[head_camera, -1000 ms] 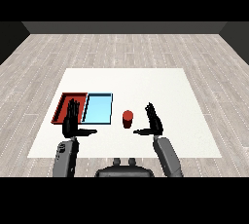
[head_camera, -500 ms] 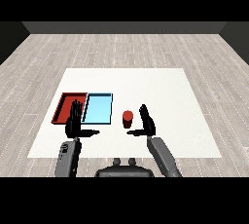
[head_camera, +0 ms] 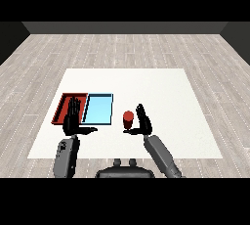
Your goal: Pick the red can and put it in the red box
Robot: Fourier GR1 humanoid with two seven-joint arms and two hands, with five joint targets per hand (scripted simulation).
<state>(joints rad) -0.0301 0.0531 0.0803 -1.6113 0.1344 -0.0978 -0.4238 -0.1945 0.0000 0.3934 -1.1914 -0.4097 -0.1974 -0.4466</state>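
The red can (head_camera: 128, 118) stands upright on the white table (head_camera: 161, 92), a little below the middle of the frame. It is small and round like a short tube, with a smooth, plain side. No words or labels can be read on it.

The right hand (head_camera: 142, 120) is just to the right of the can, very near it. Its fingers (head_camera: 140, 110) are straight and point up, and its thumb reaches toward the left under the can. I cannot tell if the thumb touches the can. The hand holds nothing.

The left hand (head_camera: 73, 119) is at the lower left of the frame. Its fingers are also straight and spread, with the thumb sticking out to the right. It holds nothing.

The red tray (head_camera: 64, 105) lies at the left of the frame. It is flat and has low walls. The left hand is in front of part of it. The light blue tray (head_camera: 99, 109) lies just to its right, side by side with it. It has the same flat shape. The can is to the right of the blue tray, apart from it.

The table is smooth and white. The floor (head_camera: 122, 48) around it looks like pale grey wood boards.
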